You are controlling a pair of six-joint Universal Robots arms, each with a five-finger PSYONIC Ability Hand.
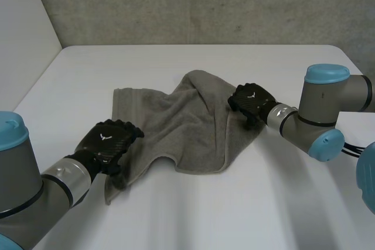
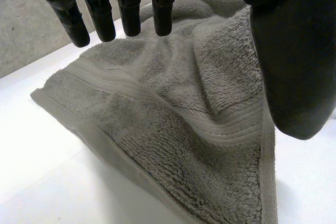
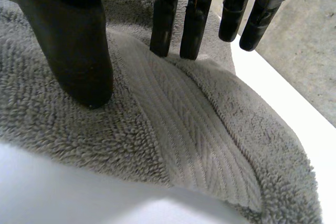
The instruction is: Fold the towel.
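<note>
Grey terry towel [image 1: 187, 127] lies rumpled and half spread, woven band along its edges

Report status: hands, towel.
Left hand open over towel, left edge. Right hand open, fingers on its right edge. Towel rumpled, not folded. Nothing in the way.

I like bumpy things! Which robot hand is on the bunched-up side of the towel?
The right hand: it touches the towel where it humps up. The left hand is at the flatter edge, near a front corner.

Towel [image 1: 187, 127] of fuzzy grey terry cloth, table [image 1: 263, 203] smooth matt white, wall [image 1: 205, 4] rough speckled concrete
</note>
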